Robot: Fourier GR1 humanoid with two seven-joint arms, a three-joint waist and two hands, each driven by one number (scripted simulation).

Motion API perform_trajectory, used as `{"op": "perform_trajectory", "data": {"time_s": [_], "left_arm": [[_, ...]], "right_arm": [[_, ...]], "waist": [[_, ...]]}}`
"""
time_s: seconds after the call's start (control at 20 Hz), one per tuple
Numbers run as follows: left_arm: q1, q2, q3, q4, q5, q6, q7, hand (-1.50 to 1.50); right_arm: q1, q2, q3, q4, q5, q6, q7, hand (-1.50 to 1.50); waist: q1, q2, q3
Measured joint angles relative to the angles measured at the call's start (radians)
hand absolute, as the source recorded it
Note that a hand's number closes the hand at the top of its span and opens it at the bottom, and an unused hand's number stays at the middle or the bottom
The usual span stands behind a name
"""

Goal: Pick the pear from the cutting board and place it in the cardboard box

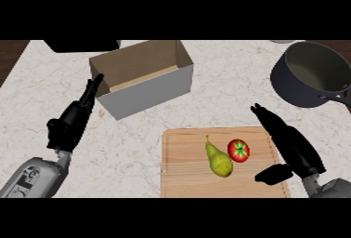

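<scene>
Fingers [269, 120] of the right hand [296, 149]: straight and pressed together, pointing away and slightly left, holding nothing. The thumb juts sideways over the right edge of the cutting board [185, 179]. The hand lies at the right of the board, apart from the fruit.

Fingers [90, 93] of the left hand [67, 128]: straight, held close together, pointing away, holding nothing. Their tips come up beside the near-left corner of the cardboard box [147, 95]; contact cannot be told.

Pear [219, 161]: yellow-green, lying on its side on the cutting board, near the board's middle, with its thin stem end toward the far edge. No hand touches it.

Tomato [238, 150]: red with a green star-shaped calyx, on the same board, just beside the pear's right flank; whether the two touch cannot be told.

Cutting board: pale wood, rectangular, lying flat on the tabletop [130, 155] at the near centre.

Cardboard box: open at the top, brown inside, pale outer walls, set askew on the tabletop beyond the board and to its left, well apart from the pear.

Saucepan [312, 90]: dark blue-grey, upright, at the far right, with its handle running off the right edge.

Black object [82, 45]: at the far edge behind the box, cut off by the view; kind cannot be told.

Tabletop: pale speckled stone.
</scene>
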Motion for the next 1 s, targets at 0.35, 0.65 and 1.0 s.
{"op": "perform_trajectory", "data": {"time_s": [0.35,0.65,1.0], "left_arm": [[0.003,-0.014,-0.027,-0.038,-0.008,-0.03,0.001,0.0],[-0.019,-0.029,-0.034,-0.067,-0.022,-0.045,0.006,0.0],[-0.016,-0.055,-0.037,-0.074,-0.052,-0.047,-0.005,0.0]], "right_arm": [[-0.067,-0.035,0.154,-0.268,0.239,0.169,0.366,-1.5],[-0.131,0.06,0.194,-0.44,0.129,0.442,0.693,-1.5],[-0.207,0.221,0.186,-0.418,0.007,0.503,0.833,-1.5]], "waist": [[0.016,0.0,0.005],[0.033,0.006,0.008],[0.045,0.01,0.011]]}}
